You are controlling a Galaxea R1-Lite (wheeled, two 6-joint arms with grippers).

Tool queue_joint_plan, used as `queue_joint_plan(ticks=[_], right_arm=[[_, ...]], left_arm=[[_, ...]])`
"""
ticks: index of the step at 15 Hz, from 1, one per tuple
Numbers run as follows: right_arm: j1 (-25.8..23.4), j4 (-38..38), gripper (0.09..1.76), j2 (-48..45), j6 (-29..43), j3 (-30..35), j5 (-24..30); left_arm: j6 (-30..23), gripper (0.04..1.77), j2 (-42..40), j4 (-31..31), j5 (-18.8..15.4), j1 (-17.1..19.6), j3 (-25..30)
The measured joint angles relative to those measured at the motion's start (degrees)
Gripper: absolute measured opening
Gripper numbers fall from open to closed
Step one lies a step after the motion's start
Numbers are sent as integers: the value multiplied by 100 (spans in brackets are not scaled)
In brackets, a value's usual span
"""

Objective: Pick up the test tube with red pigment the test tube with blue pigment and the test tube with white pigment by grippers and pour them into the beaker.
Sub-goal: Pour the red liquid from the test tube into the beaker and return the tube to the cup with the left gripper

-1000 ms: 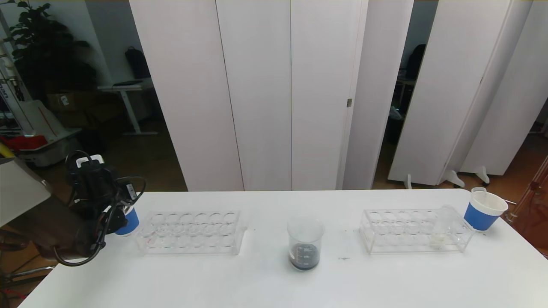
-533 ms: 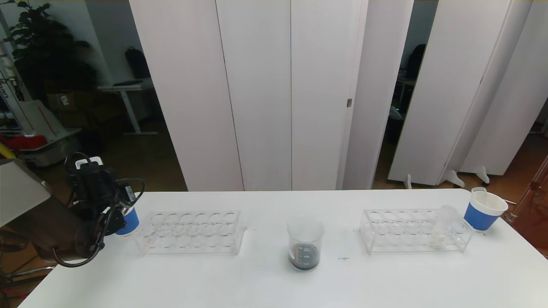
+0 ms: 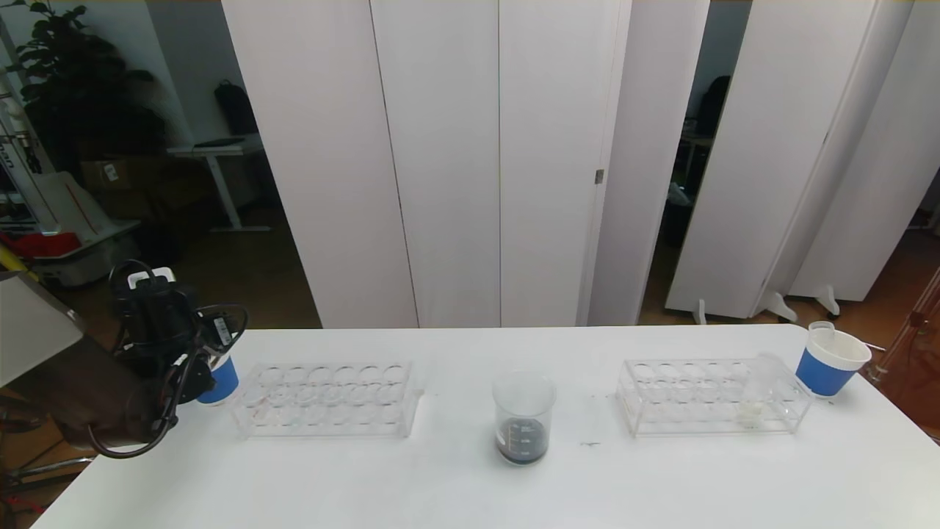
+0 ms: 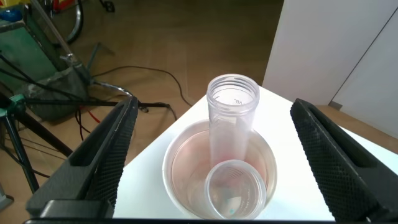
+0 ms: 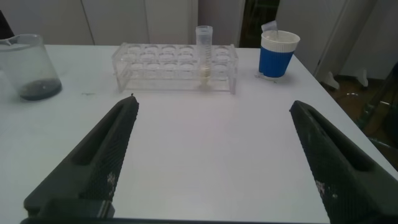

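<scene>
Left claw (image 4: 211, 155) spread over paper cup (image 4: 217, 168); ribbed fingers (image 4: 106, 155).

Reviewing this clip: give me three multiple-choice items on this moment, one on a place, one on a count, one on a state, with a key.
1. Where is the left gripper?
A. Over the left blue-sleeved white paper cup
B. Over the clear glass beaker
C. Over the right clear plastic rack

2. How many clear plastic tubes stand in that cup?
A. None
B. Two
C. Four

3. How do the left gripper's jaws stand?
A. Shut on a tube
B. Shut on the cup's rim
C. Open, touching nothing

Key: 1 A, the left wrist view looks straight down into the cup; 2 B, two tube mouths show inside it; 3 C, both fingers stand wide of the cup. The right gripper hovers open above the white table.
</scene>
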Motion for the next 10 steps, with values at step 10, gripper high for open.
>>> queue_joint_plan(ticks=[10], right_arm=[[0, 0, 175, 0, -2, 0, 0]], left_arm=[[24, 175, -1298, 895, -72, -344, 254]])
